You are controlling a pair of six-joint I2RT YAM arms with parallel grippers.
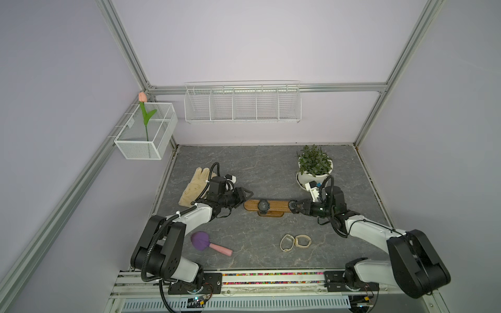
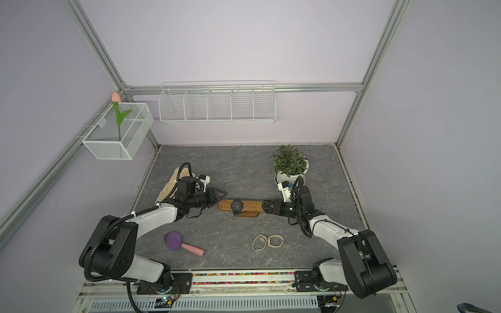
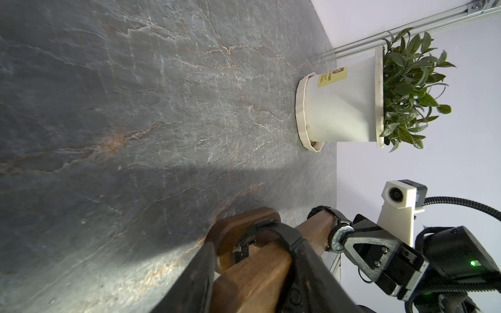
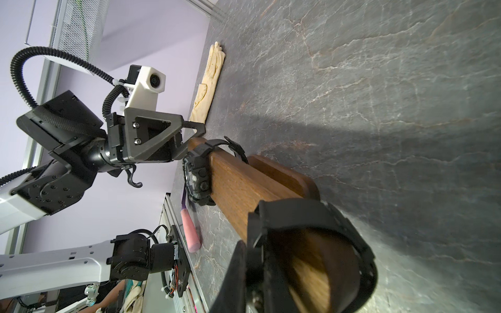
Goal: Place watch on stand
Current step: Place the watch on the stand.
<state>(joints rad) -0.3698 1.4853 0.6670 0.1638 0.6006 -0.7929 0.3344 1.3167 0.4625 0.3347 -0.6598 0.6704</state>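
Gripping a second black watch (image 1: 292, 205) threaded over the stand (image 1: 276, 205)'s end, the right end effector (image 1: 297, 207) is closed; left end effector (image 1: 247, 195) gapes just beside the opposite end.

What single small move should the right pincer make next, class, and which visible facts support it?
Probably slide the second black watch a little further along the stand toward the middle. The right pincer is shut on it at the bar's end, the strap only just looped over the tip. One black watch already sits mid-bar, and the left pincer waits at the opposite end.
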